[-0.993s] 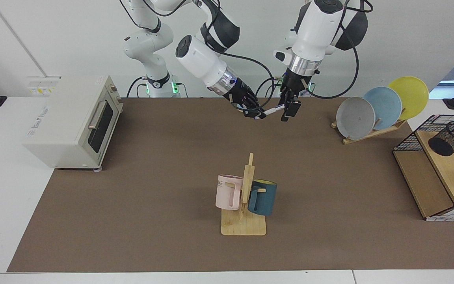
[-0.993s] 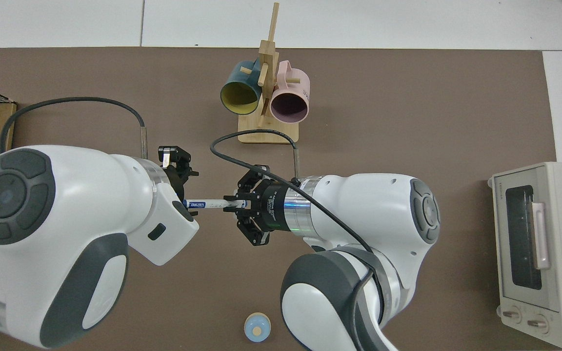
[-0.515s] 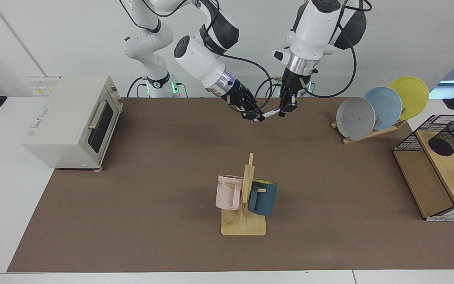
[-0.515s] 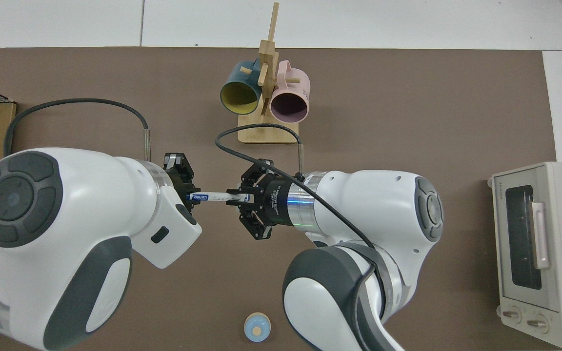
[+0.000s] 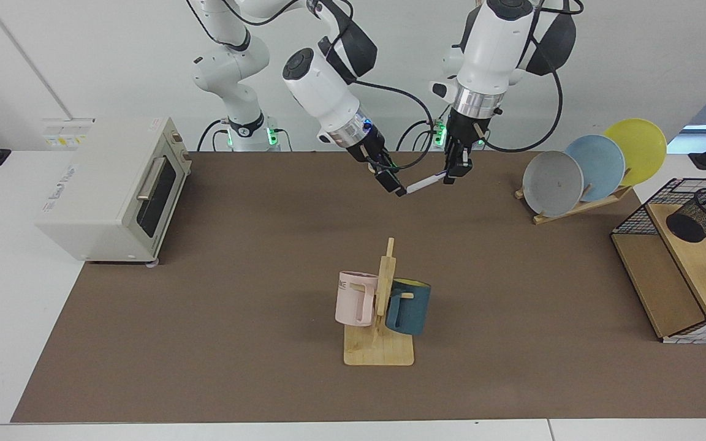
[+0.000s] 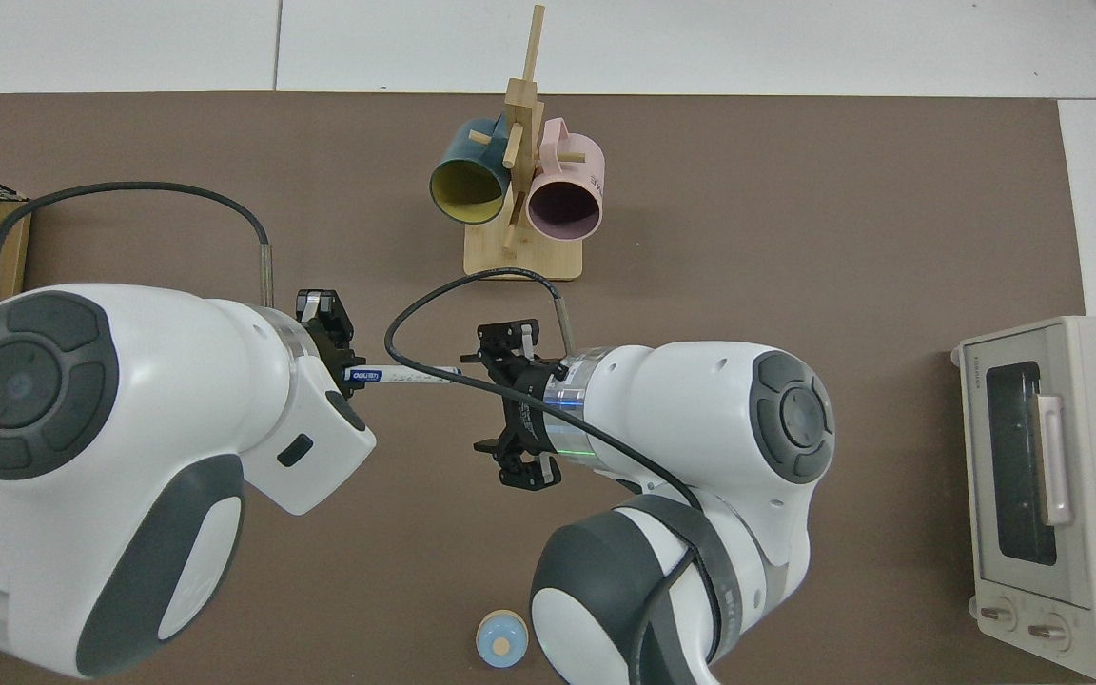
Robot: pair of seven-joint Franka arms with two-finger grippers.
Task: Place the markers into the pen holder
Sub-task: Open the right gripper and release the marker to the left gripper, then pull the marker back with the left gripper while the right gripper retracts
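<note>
Mug tree [image 5: 379,318] stands nearest on the brown counter [image 5: 206,306]. Beyond it, above mid-counter, the marker [image 5: 425,182] lies near-horizontal between both tools: left tool [image 5: 453,174] clamps its blue-capped end; right tool [image 5: 394,185] sits at the tail end, grip indiscernible. The pen holder [image 5: 702,214] stands well apart, on the wire rack [image 5: 635,220] on the left arm's side.

Robot lab: twin arms [image 5: 328,92], staged tabletop [image 5: 236,275]

Toaster oven [image 5: 114,190], mug stand [image 5: 380,343], plate rack [image 5: 573,208] on the mat.
</note>
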